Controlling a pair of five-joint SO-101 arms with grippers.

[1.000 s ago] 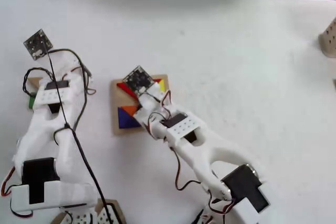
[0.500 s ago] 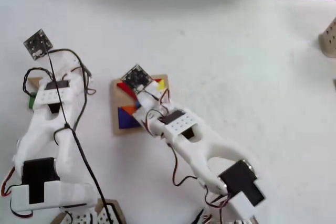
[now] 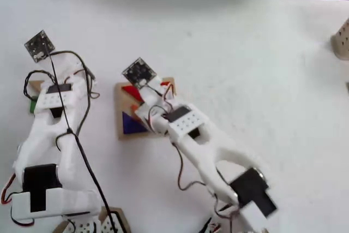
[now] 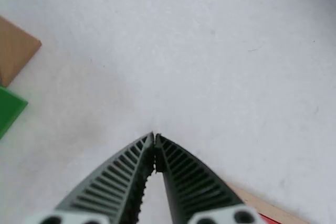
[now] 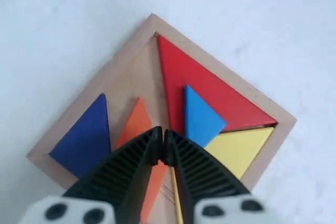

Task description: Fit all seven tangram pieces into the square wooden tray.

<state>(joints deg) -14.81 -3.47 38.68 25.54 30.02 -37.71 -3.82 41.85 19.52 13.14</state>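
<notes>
The square wooden tray (image 5: 94,80) holds a large red triangle (image 5: 210,85), a light blue triangle (image 5: 199,119), a yellow piece (image 5: 239,148), an orange piece (image 5: 134,127) and a dark blue triangle (image 5: 84,137). My right gripper (image 5: 161,132) hangs shut and empty over the orange piece, near the tray's middle. In the high view the right arm covers much of the tray (image 3: 118,110). My left gripper (image 4: 154,139) is shut over bare table. A green piece (image 4: 8,111) and a tan wooden piece (image 4: 16,51) lie beside it, off the tray.
A small circuit board (image 3: 39,46) stands on a stalk at the far left, with cables trailing over the left arm. A pale perforated object (image 3: 341,39) sits at the right edge. Open white table lies beyond the tray.
The right arm has shifted up and to the left over the tray, hiding the yellow piece in the high view. The left arm has kept still.
</notes>
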